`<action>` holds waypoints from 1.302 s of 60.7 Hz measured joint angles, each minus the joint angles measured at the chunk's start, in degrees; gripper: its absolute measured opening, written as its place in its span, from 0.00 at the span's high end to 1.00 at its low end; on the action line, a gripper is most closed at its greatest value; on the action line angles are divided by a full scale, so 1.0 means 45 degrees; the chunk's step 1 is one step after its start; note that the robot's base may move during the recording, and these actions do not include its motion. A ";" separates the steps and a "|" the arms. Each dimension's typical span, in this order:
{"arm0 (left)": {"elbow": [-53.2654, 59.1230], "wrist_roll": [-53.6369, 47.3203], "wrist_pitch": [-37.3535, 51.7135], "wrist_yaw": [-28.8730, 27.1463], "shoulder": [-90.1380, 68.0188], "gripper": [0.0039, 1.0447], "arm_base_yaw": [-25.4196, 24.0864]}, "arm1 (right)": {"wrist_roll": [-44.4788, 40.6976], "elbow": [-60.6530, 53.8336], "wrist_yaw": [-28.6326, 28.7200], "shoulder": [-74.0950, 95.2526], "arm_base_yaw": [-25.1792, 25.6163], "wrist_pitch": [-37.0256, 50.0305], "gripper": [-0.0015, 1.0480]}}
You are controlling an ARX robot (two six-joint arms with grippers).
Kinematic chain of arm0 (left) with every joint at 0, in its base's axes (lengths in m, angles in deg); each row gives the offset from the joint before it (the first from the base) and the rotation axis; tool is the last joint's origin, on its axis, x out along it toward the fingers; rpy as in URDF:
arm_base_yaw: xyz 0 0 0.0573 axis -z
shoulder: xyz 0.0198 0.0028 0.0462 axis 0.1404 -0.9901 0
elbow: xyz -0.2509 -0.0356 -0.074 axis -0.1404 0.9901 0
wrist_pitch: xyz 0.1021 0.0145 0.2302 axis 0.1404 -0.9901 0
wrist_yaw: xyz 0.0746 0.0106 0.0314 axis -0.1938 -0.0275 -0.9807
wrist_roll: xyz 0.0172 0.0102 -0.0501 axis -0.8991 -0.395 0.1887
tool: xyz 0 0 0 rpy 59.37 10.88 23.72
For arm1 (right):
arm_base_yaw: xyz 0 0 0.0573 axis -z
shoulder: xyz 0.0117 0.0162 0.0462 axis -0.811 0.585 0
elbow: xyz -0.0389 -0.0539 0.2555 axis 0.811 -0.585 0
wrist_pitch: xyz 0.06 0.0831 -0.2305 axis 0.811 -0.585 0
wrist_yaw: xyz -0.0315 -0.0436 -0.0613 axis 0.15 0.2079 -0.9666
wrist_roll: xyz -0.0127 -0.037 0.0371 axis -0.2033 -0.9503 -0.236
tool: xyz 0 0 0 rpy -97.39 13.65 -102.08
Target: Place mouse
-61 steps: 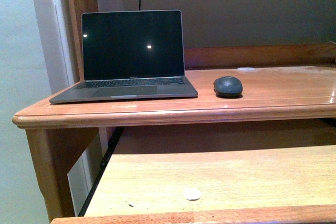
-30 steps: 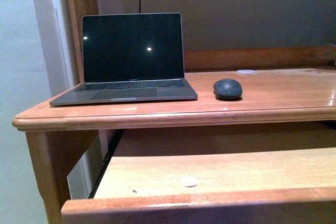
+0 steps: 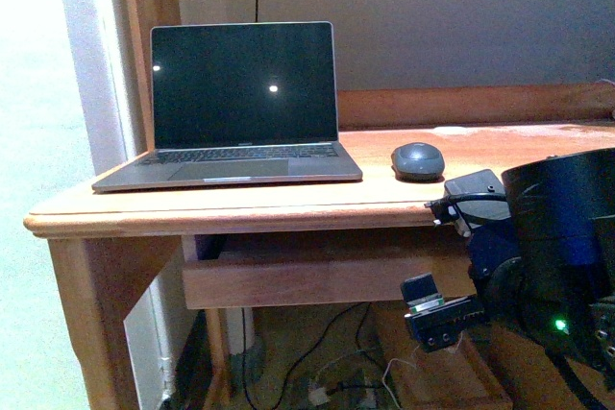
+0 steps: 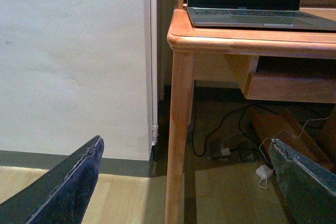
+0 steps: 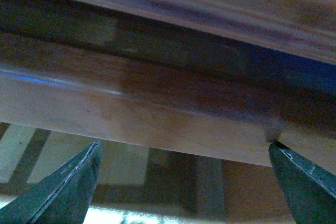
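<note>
The small dark grey mouse (image 3: 418,160) lies on the wooden desk top (image 3: 288,201), just right of the open laptop (image 3: 240,103). My right arm (image 3: 557,256) fills the lower right of the front view, in front of and below the desk edge, apart from the mouse. My right gripper (image 5: 184,182) is open and empty, facing the front edge of the wooden tray (image 5: 157,114). My left gripper (image 4: 186,182) is open and empty, at about desk-top height, facing the desk's leg (image 4: 178,129). The mouse is out of view in both wrist views.
The pull-out tray (image 3: 327,280) sits pushed in under the desk top. Cables and a white adapter (image 4: 262,171) lie on the floor under the desk. A white wall (image 4: 73,61) stands left of the desk. The laptop's front edge (image 4: 252,19) shows in the left wrist view.
The pull-out tray has slid back in under the desk top. My right arm has come into view at the lower right. The mouse and the laptop have not moved.
</note>
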 joint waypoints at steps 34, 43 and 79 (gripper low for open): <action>0.0000 0.0000 0.0000 0.0000 0.0000 0.07 0.0000 | 0.4969 -0.8179 0.3298 -1.3746 0.2803 -0.5435 0.07; 0.0000 0.0000 0.0000 0.0000 0.0000 0.07 0.0000 | 0.5999 -0.9534 0.2545 -1.9210 0.2375 -0.9384 0.07; 0.0000 -0.0005 0.0000 -0.0005 0.0010 0.07 0.0000 | 0.1860 -1.1953 0.3084 -2.4295 0.1933 -0.7635 0.74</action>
